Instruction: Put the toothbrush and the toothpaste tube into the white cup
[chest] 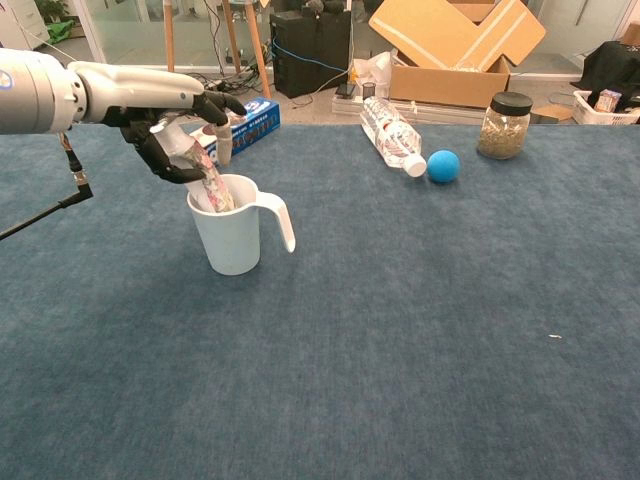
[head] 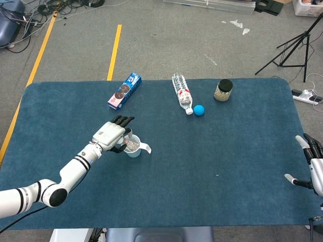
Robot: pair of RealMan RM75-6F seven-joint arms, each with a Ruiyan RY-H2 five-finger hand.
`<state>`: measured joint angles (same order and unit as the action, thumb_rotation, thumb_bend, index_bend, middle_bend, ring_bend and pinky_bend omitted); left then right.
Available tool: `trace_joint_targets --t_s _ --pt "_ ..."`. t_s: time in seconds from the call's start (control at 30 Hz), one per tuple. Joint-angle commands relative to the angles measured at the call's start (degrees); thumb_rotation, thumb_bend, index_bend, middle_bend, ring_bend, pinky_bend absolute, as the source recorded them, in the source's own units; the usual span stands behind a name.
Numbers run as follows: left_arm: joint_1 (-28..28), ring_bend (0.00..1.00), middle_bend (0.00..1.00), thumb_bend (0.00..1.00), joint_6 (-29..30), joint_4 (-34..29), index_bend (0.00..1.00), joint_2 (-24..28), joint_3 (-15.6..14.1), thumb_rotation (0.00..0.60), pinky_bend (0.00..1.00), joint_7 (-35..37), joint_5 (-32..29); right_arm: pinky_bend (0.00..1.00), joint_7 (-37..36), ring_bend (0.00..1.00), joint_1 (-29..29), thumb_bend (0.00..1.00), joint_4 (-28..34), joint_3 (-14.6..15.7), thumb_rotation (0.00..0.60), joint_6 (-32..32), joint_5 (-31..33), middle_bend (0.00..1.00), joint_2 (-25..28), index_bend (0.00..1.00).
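The white cup (chest: pixel 234 240) stands on the blue table (chest: pixel 400 330), left of centre, its handle pointing right. The toothpaste tube (chest: pixel 210 186) is in the cup and leans left, its top end against my left hand (chest: pixel 190 105). The hand's thumb curls round under the tube while its fingers stretch out over the cup. In the head view the left hand (head: pixel 112 134) covers the cup (head: pixel 135 150) from the left. I cannot make out the toothbrush; the hand and tube hide the cup's inside. My right hand (head: pixel 312 162) hovers above the table's right edge, fingers apart, holding nothing.
A blue biscuit box (head: pixel 124 91) lies behind the cup. A plastic bottle (head: pixel 182 93) lies on its side at the back centre, with a blue ball (head: pixel 199 110) by its cap. A dark-lidded jar (head: pixel 223 90) stands to their right.
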<state>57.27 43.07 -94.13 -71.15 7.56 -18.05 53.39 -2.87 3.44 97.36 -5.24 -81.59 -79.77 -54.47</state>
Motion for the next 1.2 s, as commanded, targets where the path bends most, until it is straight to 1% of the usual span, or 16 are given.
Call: trace_joint_targets --t_s 0.03,0.17,0.43,1.2 --pt "0.00 0.00 0.00 0.38 0.07 -0.03 0.31 0.02 -0.08 0.600 0.00 -0.04 -0.03 0.50 -0.01 0.06 -0.02 0.00 0.02 0.01 0.600 -0.02 -0.01 0.04 0.01 0.03" --pt "-0.01 0.00 0.00 0.38 0.19 -0.26 0.27 0.16 -0.21 0.600 0.00 -0.06 -0.03 0.50 -0.11 0.06 -0.04 0.00 0.02 -0.02 0.600 -0.06 0.02 0.04 0.05 0.03" --pt "-0.12 0.00 0.00 0.38 0.46 -1.03 0.23 0.76 -0.34 0.600 0.00 0.04 0.14 0.50 -0.06 0.06 0.00 0.00 -0.01 -0.01 0.600 0.00 0.00 0.05 0.01 0.03" --pt "-1.59 0.00 0.00 0.38 1.80 -4.34 0.22 3.77 -1.38 0.600 0.00 0.06 0.81 0.50 0.09 0.06 0.14 0.00 -0.12 -0.03 0.600 0.31 0.24 0.05 -0.12 0.03"
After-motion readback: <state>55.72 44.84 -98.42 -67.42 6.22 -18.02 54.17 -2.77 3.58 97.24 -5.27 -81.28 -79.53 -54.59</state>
